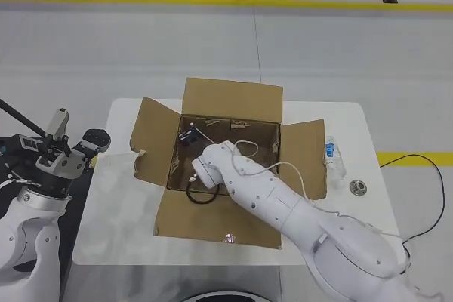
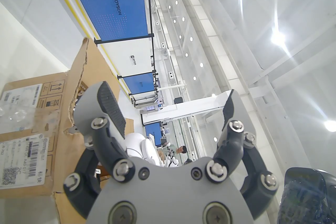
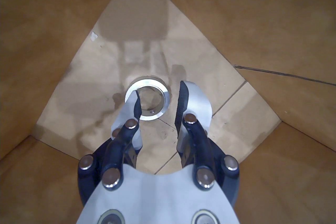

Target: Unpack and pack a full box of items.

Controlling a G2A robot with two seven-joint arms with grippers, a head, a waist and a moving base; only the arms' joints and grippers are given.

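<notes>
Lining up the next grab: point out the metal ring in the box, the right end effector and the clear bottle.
metal ring (image 3: 149,82), right wrist view, its bright rim.
right end effector (image 3: 159,88), right wrist view, midway between fingertips.
clear bottle (image 1: 333,157), top view, mid-body.

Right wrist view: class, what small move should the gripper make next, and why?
Probably lower the right gripper a little and shut it on the ring. The gripper is open inside the box and holds nothing. The ring lies flat on the box floor just ahead of it, roughly in line with the gap. I cannot tell whether the gripper is already down at the ring's level, so the descent should be slow.
</notes>
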